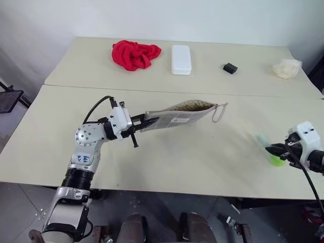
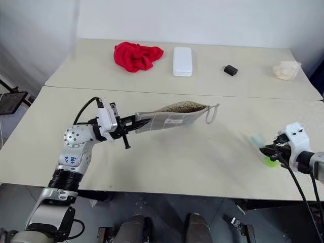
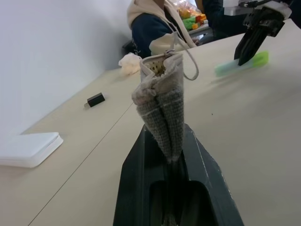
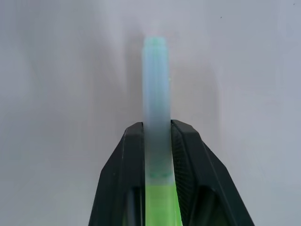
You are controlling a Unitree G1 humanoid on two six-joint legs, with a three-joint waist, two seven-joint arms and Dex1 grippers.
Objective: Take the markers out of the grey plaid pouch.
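Observation:
The grey plaid pouch (image 1: 179,114) hangs in the air over the near table, stretched sideways, its open mouth with speckled lining and a loop cord at the far end. My left gripper (image 1: 144,123) is shut on the pouch's near end; in the left wrist view the fabric (image 3: 162,108) rises folded out of the fingers. Far to the right, low over the table near its front edge, my right gripper (image 1: 271,149) is shut on a bright green marker (image 4: 157,94), which sticks out past the fingertips and looks blurred. The red-pink marker is out of view.
On the far table lie a red cloth (image 1: 134,54), a white hard case (image 1: 180,59), a small black block (image 1: 230,68) and a crumpled white thing (image 1: 287,68). A seam separates the two tables. A person's torso (image 3: 155,23) sits beyond the table.

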